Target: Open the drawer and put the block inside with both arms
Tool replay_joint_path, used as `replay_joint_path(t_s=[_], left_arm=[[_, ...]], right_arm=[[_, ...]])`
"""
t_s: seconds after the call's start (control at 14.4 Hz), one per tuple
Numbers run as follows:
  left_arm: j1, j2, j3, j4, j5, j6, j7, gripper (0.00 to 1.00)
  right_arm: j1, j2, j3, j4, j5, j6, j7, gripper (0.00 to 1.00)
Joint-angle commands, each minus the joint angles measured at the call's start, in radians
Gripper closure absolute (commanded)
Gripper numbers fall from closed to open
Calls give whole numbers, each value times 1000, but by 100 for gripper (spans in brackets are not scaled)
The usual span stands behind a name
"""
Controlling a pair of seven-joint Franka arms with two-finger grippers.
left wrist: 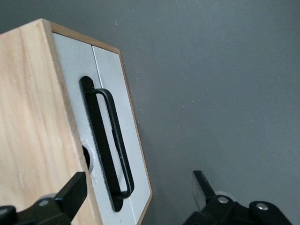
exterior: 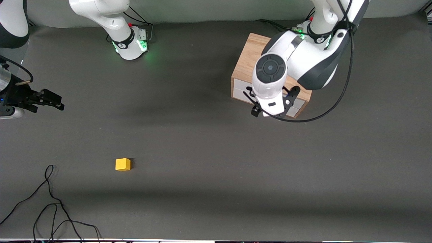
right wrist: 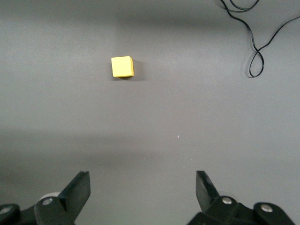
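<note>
The light oak box (exterior: 249, 55) stands near the left arm's base. Its white drawer front (exterior: 239, 93) faces the front camera and is shut. In the left wrist view the drawer front (left wrist: 112, 79) carries the black wire handle (left wrist: 116, 140). My left gripper (exterior: 274, 113) hangs open over the box's front edge; in its wrist view (left wrist: 140, 192) one finger is over the wood top and the other over the mat, with the handle's end between them, untouched. The yellow block (exterior: 123, 164) lies on the mat toward the right arm's end. My right gripper (exterior: 55, 101) is open and empty over the mat, apart from the block (right wrist: 122, 66).
Loose black cable (exterior: 50, 202) lies on the mat near the front edge at the right arm's end, nearer the camera than the block; it also shows in the right wrist view (right wrist: 255, 42). The dark grey mat (exterior: 202, 152) covers the table.
</note>
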Motion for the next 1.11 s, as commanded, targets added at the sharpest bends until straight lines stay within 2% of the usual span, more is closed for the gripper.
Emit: replay_joint_path(t_s=[0.0,0.42,0.91,1.05], left_arm=[[19,-23,1,-87,6,58,-34,0],[24,-12,2,-202,8,167,-78,0],[18,52,2,-196,17,216,-109,0],[18,64,2,-196,17,217,-109,0]], right_arm=[[-6,24,2,2,9,35,3,0],[-6,45,2,5,12,55,3,0],[-5,88,4,13,13,92,4,0],[-5,108,4,16,47,104,3,0]])
